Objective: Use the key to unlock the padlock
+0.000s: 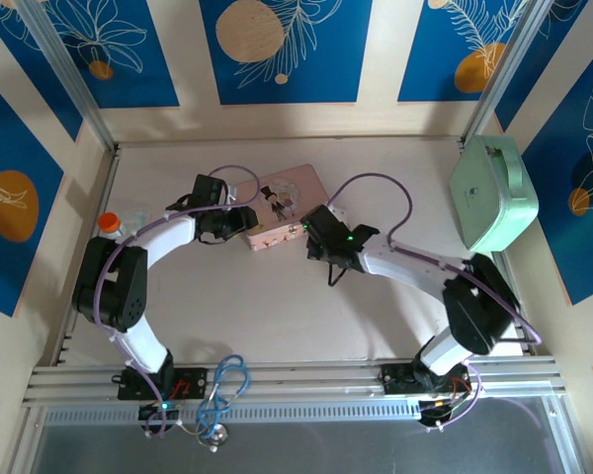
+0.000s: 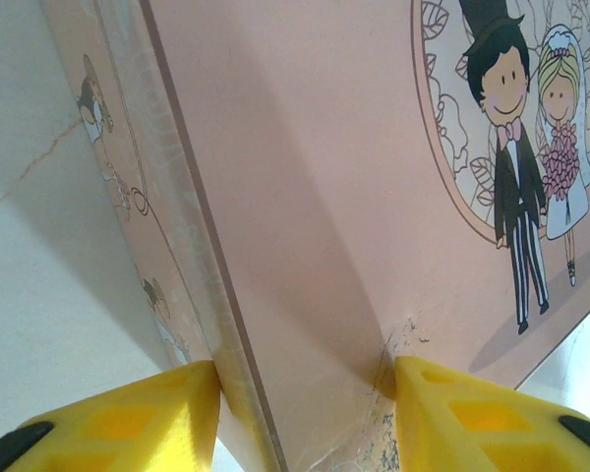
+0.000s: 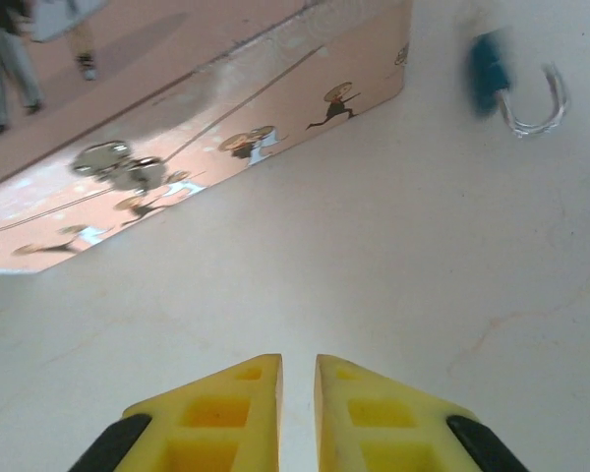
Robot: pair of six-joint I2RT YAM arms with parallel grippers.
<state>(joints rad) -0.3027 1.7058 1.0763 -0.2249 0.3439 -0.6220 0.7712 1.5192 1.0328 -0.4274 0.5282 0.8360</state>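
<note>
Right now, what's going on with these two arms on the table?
The left gripper is opening around a corner of the pink tin, a yellow finger on either side. The right gripper hangs nearly shut and empty above the table, near the tin's front. The small padlock lies on the table, apart from the tin.

Pink tin: pale pink lid with cartoon couple inside leafy line-drawn oval. Groom in black suit, top hat, pink bow tie. Bride blonde, white dress, pink bouquet.
Padlock, 1 o'clock in right wrist view: blue body, silvery shackle.
Left gripper, right gripper: yellow fingers, black behind.
Table: cream-white.
Wall panels: blue, white leaf outlines, tan-orange discs.
Case, 3 o'clock in top view: mint green.
Bottle cap, 9 o'clock: orange.
</note>
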